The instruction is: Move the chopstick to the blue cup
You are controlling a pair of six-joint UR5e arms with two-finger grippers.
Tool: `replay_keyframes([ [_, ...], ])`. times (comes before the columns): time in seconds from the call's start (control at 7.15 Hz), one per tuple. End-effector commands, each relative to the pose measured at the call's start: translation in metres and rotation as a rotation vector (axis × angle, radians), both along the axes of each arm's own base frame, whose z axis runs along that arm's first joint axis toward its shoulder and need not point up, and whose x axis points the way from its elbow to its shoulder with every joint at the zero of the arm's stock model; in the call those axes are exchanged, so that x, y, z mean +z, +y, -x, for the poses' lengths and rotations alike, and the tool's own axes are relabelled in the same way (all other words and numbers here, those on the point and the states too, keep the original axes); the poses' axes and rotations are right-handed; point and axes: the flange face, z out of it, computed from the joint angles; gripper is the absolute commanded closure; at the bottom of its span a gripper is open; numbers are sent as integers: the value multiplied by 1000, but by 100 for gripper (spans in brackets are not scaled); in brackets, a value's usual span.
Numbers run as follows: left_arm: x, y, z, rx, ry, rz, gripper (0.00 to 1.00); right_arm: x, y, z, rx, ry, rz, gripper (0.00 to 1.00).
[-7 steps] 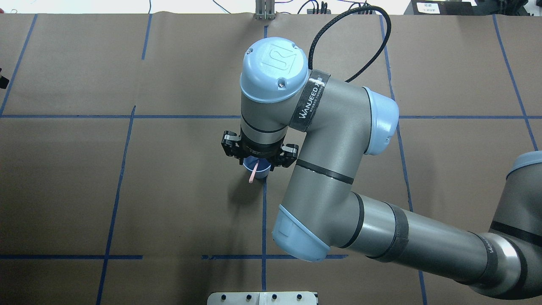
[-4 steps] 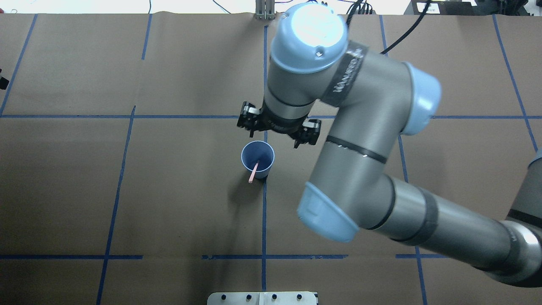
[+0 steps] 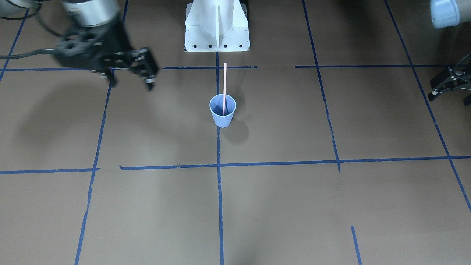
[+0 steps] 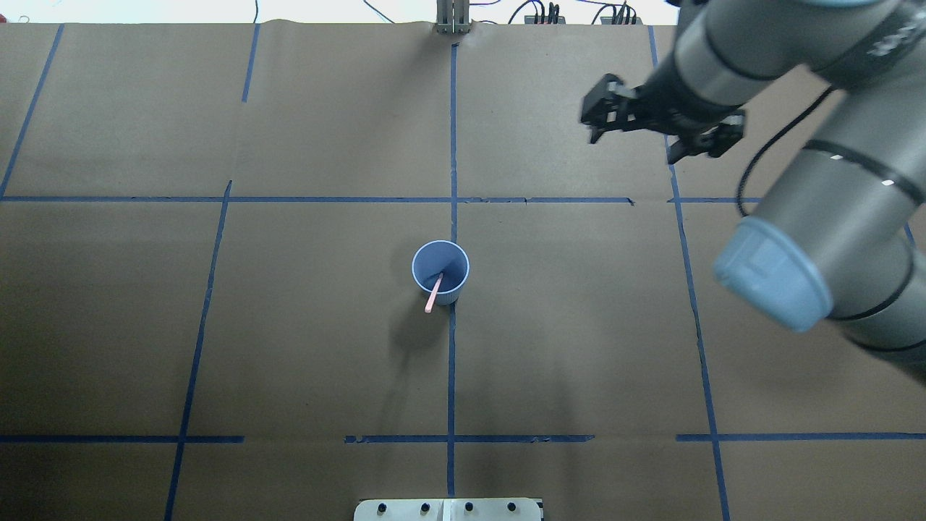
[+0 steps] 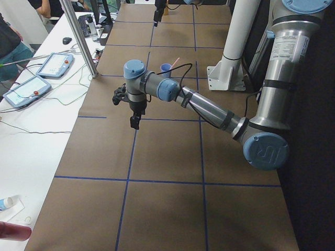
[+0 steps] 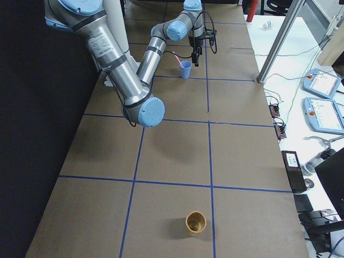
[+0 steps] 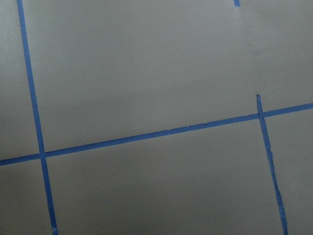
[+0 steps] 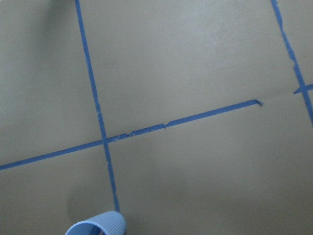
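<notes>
Chopstick (image 3: 224,82) is clear of the right gripper (image 4: 635,145), whose jaws stand apart and empty, well away from the blue cup (image 3: 222,117). The left gripper (image 3: 447,86) is cut by the front view's edge; it is open and empty. One chopstick stands in the one blue cup at mid-desk (image 4: 289,325), leaning toward the robot's base. Only the right-end view shows a second, tan cup (image 6: 195,223).

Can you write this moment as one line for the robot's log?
chopstick: in blue cup, leaning on rim | cup: upright | right gripper: open, empty, away from cup | status: transfer looks done
</notes>
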Motion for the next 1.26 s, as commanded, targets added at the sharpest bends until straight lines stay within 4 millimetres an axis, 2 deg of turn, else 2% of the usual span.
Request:
replay_keyframes([
  [0.0, 52, -6, 47, 16, -4, 21, 0, 90, -26, -112, -146, 46, -76, 0],
  [0.14, 100, 1, 69, 61, 45, 45, 0, 134, -38, -152, -152, 90, -65, 0],
  [0.28, 124, 4, 93, 77, 48, 35, 0, 185, -61, -182, -161, 104, -2, 0],
  [0.42, 153, 28, 96, 77, 48, 78, 0, 230, -59, -215, -171, 119, 31, 0],
  [0.56, 160, 33, 96, 70, 45, 86, 0, 253, -63, -240, -175, 105, 36, 0],
  [0.7, 168, 37, 96, 69, 45, 102, 0, 287, -55, -245, -212, 53, 78, 0],
  [0.84, 169, 37, 97, 67, 45, 104, 0, 309, -61, -264, -232, 54, 42, 0],
  [1.12, 166, 34, 97, 64, 45, 101, 0, 368, -61, -318, -252, 51, -1, 0],
])
